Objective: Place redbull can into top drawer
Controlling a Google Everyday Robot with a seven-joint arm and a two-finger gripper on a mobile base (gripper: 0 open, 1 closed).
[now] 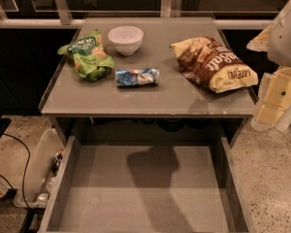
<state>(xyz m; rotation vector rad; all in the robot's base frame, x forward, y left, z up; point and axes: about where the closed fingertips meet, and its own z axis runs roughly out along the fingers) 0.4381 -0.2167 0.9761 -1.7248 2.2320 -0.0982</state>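
The redbull can (137,76) lies on its side on the grey table top (150,98), blue and silver, just in front of the white bowl (125,39). The top drawer (145,193) is pulled out below the table's front edge and holds nothing. My gripper (271,108) hangs at the right edge of the view, beside the table's front right corner and well right of the can. The white arm (288,33) rises above it.
A green snack bag (87,55) lies left of the can. A yellow and brown chip bag (213,62) lies at the right of the table. A clear bin (41,171) with bottles and a black cable (9,149) are on the floor at the left.
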